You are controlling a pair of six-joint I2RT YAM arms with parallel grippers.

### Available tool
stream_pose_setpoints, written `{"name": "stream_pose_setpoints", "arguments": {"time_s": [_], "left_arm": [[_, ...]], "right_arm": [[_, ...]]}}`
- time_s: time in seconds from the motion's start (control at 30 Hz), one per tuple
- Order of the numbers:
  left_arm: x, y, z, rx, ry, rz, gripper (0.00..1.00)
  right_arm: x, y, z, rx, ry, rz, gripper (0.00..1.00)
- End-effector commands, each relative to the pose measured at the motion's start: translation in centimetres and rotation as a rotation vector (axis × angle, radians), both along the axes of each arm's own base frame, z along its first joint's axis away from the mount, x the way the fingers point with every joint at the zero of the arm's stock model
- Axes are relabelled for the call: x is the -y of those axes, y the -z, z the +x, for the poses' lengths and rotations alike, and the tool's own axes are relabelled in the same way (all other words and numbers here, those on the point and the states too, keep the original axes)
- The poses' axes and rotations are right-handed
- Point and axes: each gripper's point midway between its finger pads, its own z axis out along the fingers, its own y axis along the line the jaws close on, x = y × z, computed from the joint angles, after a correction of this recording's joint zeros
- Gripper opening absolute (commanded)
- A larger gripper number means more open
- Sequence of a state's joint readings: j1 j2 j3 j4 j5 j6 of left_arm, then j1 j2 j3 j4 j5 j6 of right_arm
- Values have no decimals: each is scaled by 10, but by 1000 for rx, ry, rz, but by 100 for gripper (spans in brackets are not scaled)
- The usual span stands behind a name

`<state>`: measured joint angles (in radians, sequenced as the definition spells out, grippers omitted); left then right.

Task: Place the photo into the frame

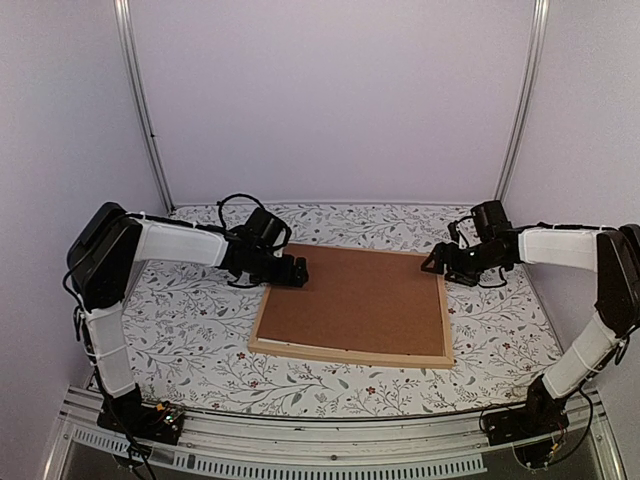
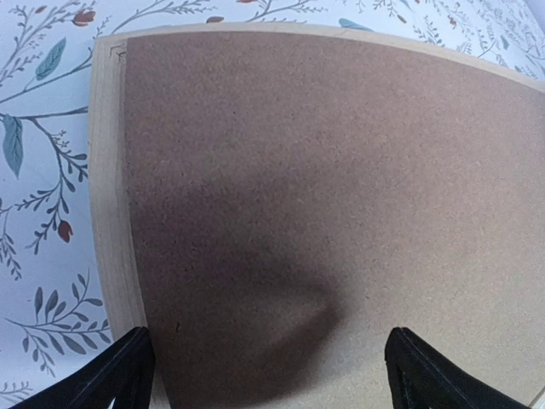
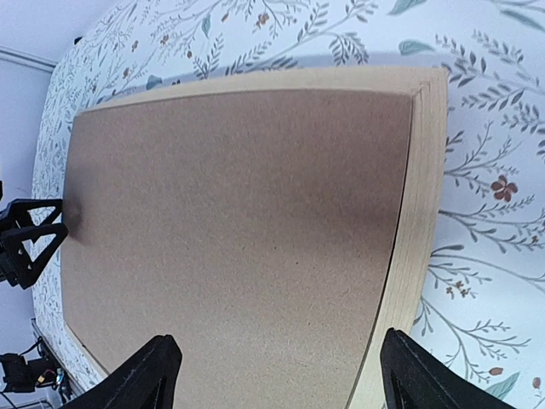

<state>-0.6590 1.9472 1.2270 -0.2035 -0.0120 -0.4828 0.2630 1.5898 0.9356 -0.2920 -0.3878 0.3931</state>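
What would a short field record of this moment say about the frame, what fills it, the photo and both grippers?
frame: flat on the floral table, back side up
backing board: brown, lying inside the frame and covering nearly all of its opening
photo: not visible in any view
left gripper: open, at the frame's far left corner
right gripper: open, at the far right corner
contact with board: cannot tell

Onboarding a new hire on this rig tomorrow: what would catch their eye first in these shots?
The big light-wood frame lying flat mid-table dominates every view, filled almost completely by a plain brown backing board. The left gripper and right gripper are at its far left and far right corners, both open and holding nothing. A busy floral cloth covers the table under it all.
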Motion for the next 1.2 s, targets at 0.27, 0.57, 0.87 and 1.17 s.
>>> {"name": "stream_pose_setpoints", "arguments": {"time_s": [0.27, 0.57, 0.87, 1.17], "left_arm": [[10, -18, -23, -65, 39, -77, 98], [-9, -20, -1, -38, -14, -23, 100], [-3, -23, 36, 27, 6, -11, 100], [-3, -6, 53, 22, -33, 34, 100]], "right_arm": [[19, 0, 28, 69, 56, -108, 86], [15, 9, 55, 85, 47, -131, 86], [17, 27, 64, 62, 58, -162, 86], [20, 38, 64, 35, 65, -176, 86]]}}
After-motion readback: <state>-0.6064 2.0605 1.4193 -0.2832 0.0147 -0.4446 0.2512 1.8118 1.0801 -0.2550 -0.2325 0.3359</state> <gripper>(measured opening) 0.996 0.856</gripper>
